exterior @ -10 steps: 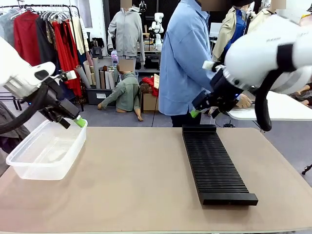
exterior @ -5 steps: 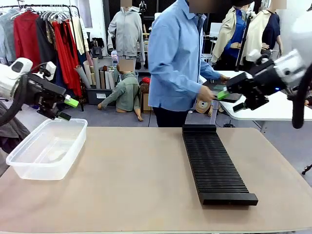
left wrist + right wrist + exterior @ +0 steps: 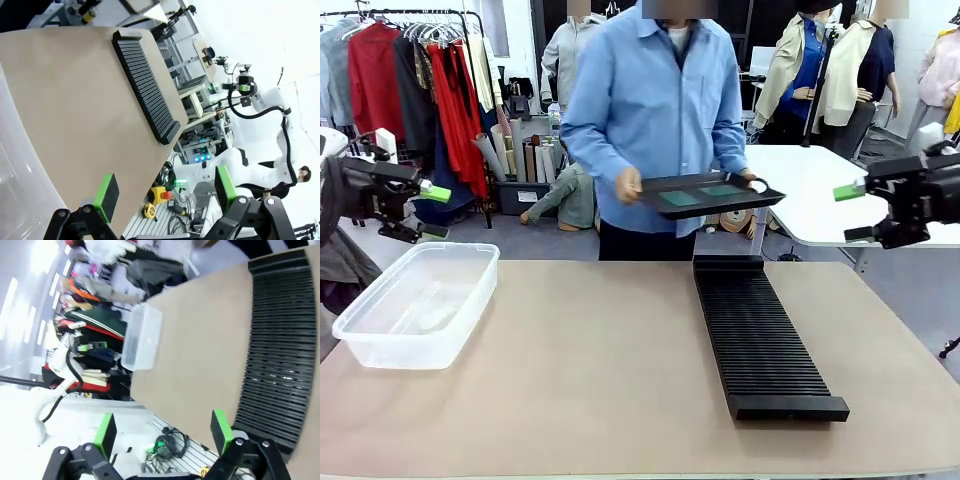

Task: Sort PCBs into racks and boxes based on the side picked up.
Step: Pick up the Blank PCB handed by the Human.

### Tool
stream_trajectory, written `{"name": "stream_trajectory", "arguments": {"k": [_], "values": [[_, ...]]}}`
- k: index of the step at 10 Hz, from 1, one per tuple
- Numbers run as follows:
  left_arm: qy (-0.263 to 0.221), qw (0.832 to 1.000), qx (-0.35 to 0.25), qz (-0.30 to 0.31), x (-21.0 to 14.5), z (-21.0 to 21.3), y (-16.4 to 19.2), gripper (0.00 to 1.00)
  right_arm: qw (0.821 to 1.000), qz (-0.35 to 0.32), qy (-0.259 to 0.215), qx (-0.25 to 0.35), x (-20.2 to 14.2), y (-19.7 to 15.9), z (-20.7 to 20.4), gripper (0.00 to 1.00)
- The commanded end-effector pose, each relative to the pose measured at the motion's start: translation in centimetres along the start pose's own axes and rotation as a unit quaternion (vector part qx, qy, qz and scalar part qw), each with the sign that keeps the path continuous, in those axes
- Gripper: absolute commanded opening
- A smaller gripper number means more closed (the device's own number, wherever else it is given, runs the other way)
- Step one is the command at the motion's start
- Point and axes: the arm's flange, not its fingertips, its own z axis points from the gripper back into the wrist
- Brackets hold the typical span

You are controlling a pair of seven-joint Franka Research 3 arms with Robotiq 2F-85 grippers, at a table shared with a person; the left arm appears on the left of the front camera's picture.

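Our left fingers (image 3: 435, 192) hang spread and empty over the clear box (image 3: 415, 305), and our right fingers (image 3: 847, 190), equally spread and empty, hover raised to the right of the black rack (image 3: 760, 335). We judge that both stand aside so the person (image 3: 655, 100) can offer the tray (image 3: 760, 196), held level above the desk's (image 3: 590, 380) far edge. Two green PCBs (image 3: 680, 198) lie flat on it, so we can grasp them from above and read the upward side
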Motion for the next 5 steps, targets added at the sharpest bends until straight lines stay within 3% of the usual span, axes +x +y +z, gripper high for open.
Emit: {"name": "stream_trajectory", "arguments": {"k": [1, 5], "values": [[-0.019, 1.0, -0.015, -0.002, -0.2, 0.9, 1.3, 1.0, 0.999, 0.008, -0.017, 0.041, -1.2, -1.1, 0.9, 1.0], [-0.028, 0.999, -0.023, -0.014, -1.6, 1.9, 3.0, 1.0, 0.995, -0.012, -0.044, 0.086, -1.5, -2.9, 2.7, 1.0]]}}
